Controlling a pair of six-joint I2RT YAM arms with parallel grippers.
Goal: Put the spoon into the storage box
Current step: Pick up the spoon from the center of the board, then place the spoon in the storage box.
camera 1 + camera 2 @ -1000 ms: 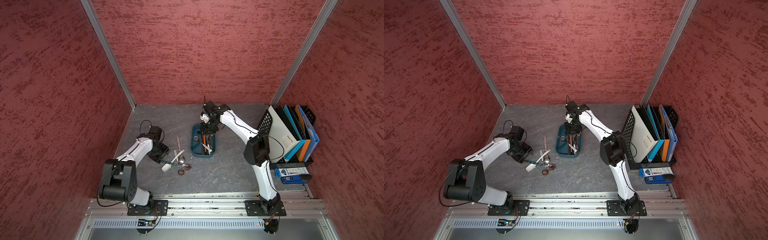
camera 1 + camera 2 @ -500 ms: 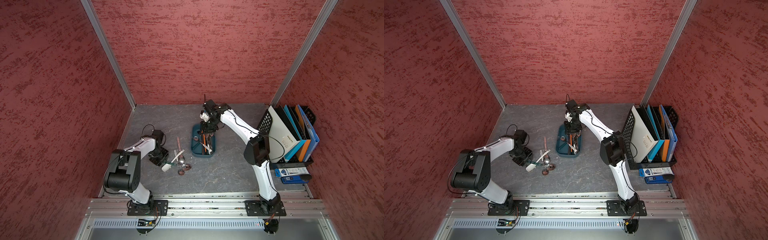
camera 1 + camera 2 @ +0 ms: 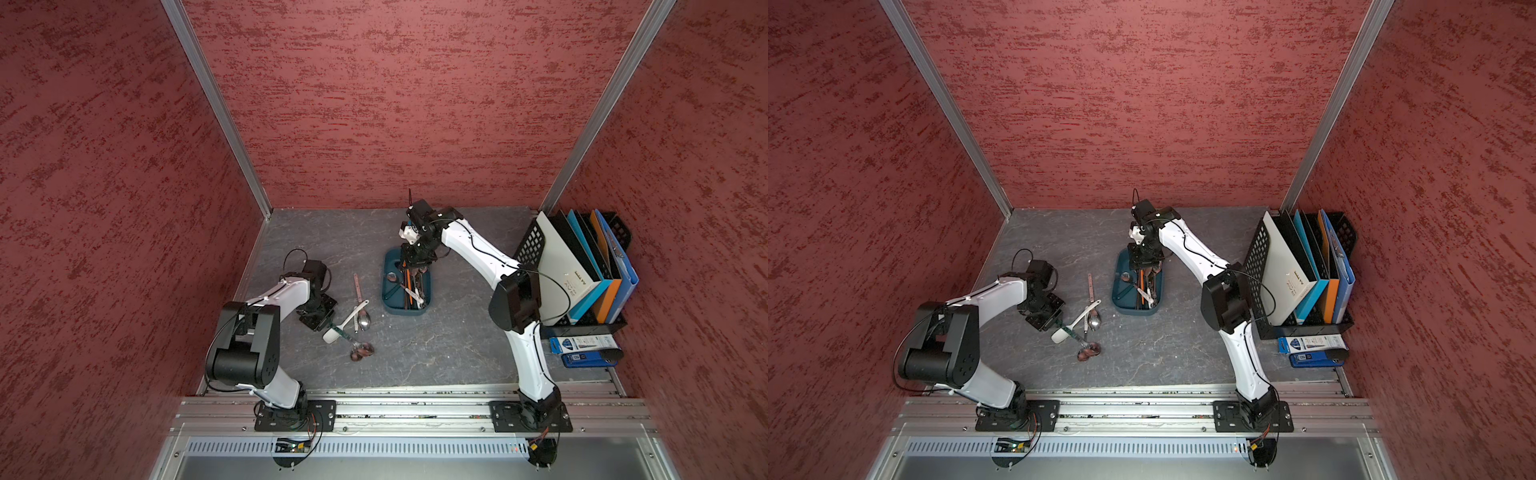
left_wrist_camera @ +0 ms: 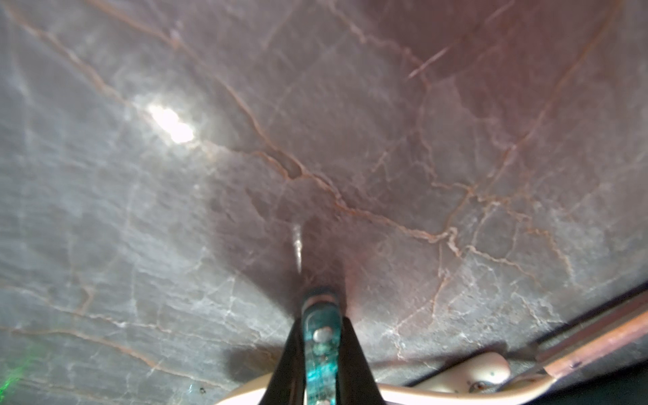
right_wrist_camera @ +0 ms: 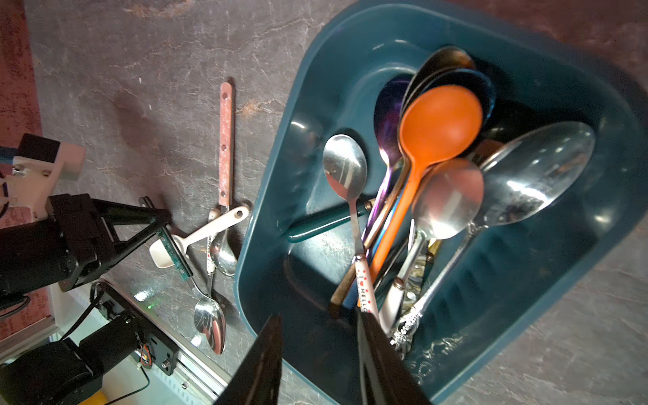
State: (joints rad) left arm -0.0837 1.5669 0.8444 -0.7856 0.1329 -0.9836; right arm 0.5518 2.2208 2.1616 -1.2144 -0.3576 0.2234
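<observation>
My left gripper point(image 4: 321, 329) is clamped on the green-handled spoon point(image 3: 341, 333), which lies on the table left of the storage box point(image 3: 405, 311). I'd lift straight up, clear of the white spoon point(image 3: 356, 312) it crosses, then carry it right. The right gripper point(image 5: 317, 315) hangs part-open and empty over the box.

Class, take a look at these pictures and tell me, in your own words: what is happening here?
Two robot arms are sorting spoons. The left gripper is shut on the green marbled handle of a metal spoon that lies on the grey stone-look table, beside a white plastic spoon and others. The right gripper hangs with its jaws apart over the dark teal plastic storage box, which already holds many spoons, including an orange plastic spoon.
</observation>
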